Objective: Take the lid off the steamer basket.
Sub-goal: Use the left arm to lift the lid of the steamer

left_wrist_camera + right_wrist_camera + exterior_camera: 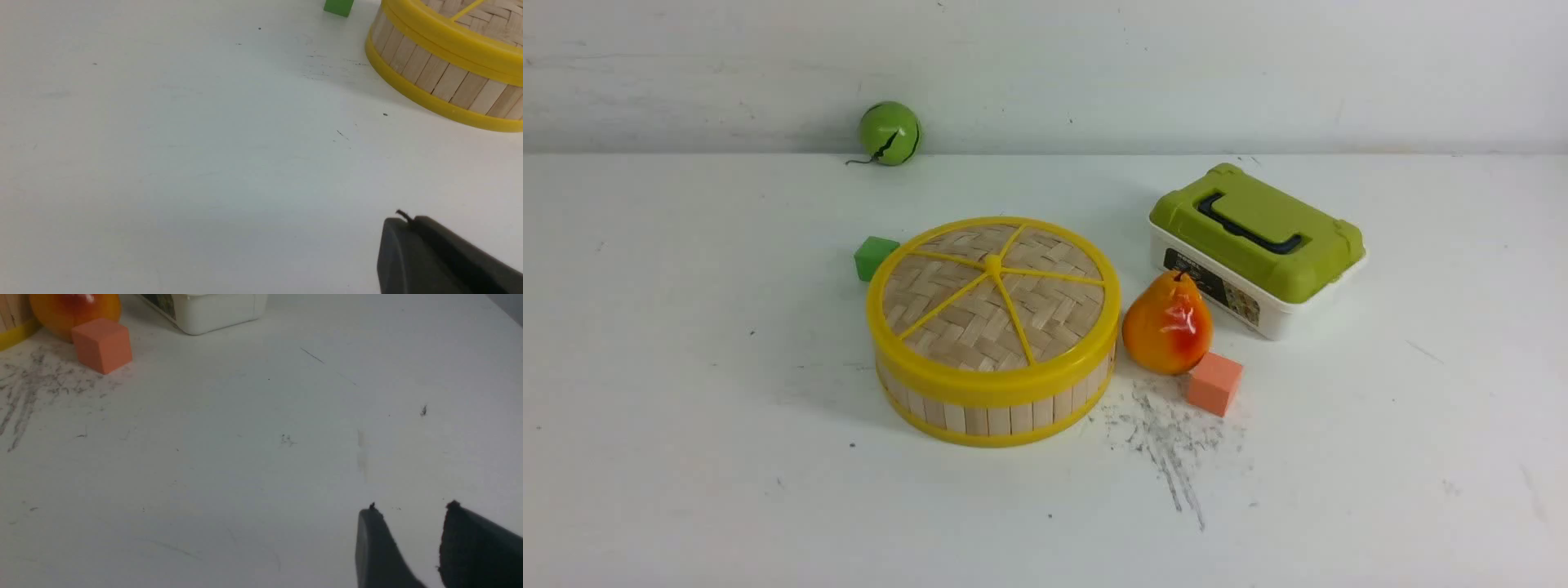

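On the white desk (686, 490), find the lid (964, 327) seated on the steamer basket (988, 420), near the middle; to free it, best pinch the centre knob (993, 265) squarely and raise it level, watching for the basket coming along. Mind the green block (872, 260) just beside the far left rim and the pear (1164, 327) close on the right, with bare desk for moving at left and in front. Left end effector (408, 220) clenched on nothing, to be spread before gripping; right end effector (412, 506) released, with tips apart.
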Controlling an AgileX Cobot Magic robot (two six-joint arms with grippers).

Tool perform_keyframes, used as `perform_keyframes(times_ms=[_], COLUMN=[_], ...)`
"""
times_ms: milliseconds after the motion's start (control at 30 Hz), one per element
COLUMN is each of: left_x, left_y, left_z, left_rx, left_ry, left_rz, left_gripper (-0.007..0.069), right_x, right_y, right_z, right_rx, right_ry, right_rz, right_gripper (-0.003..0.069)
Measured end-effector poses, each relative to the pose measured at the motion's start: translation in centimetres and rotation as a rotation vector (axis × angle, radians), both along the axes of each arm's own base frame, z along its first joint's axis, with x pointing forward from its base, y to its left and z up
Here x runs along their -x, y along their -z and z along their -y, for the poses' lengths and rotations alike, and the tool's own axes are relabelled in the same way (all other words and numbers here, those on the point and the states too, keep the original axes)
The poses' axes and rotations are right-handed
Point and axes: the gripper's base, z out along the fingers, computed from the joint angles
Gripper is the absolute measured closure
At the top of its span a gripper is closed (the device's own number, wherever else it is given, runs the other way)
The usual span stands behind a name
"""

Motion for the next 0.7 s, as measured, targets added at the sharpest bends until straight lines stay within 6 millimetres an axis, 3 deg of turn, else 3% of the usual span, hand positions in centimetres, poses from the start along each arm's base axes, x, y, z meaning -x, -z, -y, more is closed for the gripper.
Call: perform_keyframes(times_ms=[700], left_x=[0.0], left_y=[0.0], left_z=[0.0], left_rx=[0.0], left_ry=[0.0], left_rz=[0.0], left_gripper=[0.0613], right_x=[0.0], right_y=[0.0], right_z=[0.0], right_rx=[0.0], right_ry=[0.0], right_rz=[0.0], right_gripper=[0.0419])
